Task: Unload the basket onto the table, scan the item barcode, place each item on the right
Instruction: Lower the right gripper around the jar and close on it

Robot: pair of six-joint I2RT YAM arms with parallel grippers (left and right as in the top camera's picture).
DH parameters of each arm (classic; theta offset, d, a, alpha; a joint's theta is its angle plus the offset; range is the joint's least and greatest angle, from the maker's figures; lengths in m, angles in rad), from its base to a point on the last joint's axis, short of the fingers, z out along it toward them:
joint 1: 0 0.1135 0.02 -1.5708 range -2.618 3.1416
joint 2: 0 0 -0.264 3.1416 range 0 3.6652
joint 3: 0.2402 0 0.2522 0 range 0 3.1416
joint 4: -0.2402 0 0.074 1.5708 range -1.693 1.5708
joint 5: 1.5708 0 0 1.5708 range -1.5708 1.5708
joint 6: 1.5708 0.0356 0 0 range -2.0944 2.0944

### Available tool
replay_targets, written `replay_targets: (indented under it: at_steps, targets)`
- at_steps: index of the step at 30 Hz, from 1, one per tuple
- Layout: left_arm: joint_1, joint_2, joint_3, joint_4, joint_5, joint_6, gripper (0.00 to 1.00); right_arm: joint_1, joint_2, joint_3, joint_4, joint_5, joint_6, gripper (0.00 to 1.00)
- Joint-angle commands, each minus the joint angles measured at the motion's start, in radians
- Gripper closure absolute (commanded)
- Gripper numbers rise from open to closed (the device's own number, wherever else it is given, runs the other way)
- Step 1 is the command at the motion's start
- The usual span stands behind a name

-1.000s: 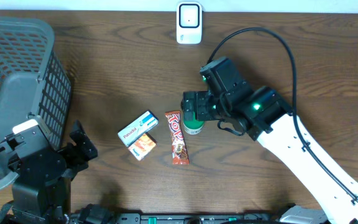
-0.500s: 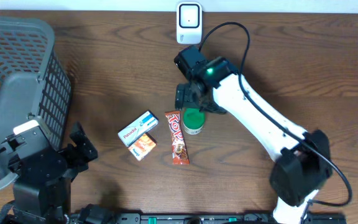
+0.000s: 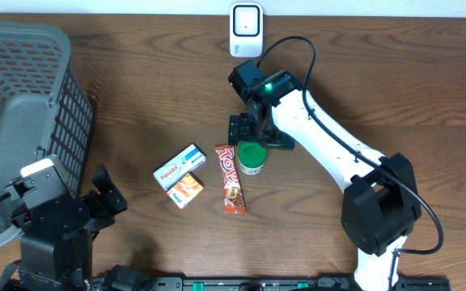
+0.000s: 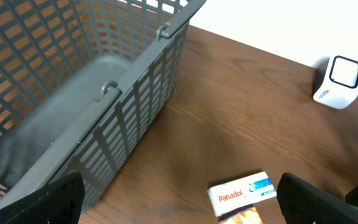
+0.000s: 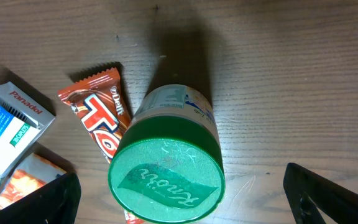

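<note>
Basket: grey mesh basket occupies the left end of the surface and plays no part in the coming move.
Left hand: left hand is raised beside the basket, fingers spread wide with nothing between them, well apart from every item.
Loose items: Panadol box and orange packet lie touching. Chocolate bar lies just to their right, its long axis running toward the far edge.
Scanner: white scanner stands at the far edge, roughly in line with the jar and beyond it.
Task item: green-lidded jar stands upright just beside the far end of the chocolate bar. Whether they touch cannot be told. Long axis is vertical, lid facing straight up.
Right hand: right hand is poised over the jar, fingers at full spread, holding nothing. In the wrist view the lid sits between the two fingers and below them.
Key relation: jar lies directly beneath the right hand, its axis in line with a descent. Right arm is by far the nearer.
Assessment: a straight drop should bring one finger down each side of the jar wall. The bar close against the jar leaves little room for the finger on that side.
Barcode: not visible in any view. It is presumably on the side label, so the jar would need tilting toward the scanner.
</note>
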Motion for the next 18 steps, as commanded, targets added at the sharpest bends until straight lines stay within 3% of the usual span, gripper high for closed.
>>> replay_targets:
  at_steps: [1,18]
  targets:
    - [-0.001,-0.001,0.013,-0.003,-0.006,0.006,0.02,-0.003,0.011,-0.009,-0.003,-0.005,-0.002,0.01]
    - [-0.001,-0.001,0.013,-0.003,-0.006,0.006,0.02,0.048,0.12,-0.016,-0.002,-0.008,0.037,0.01]
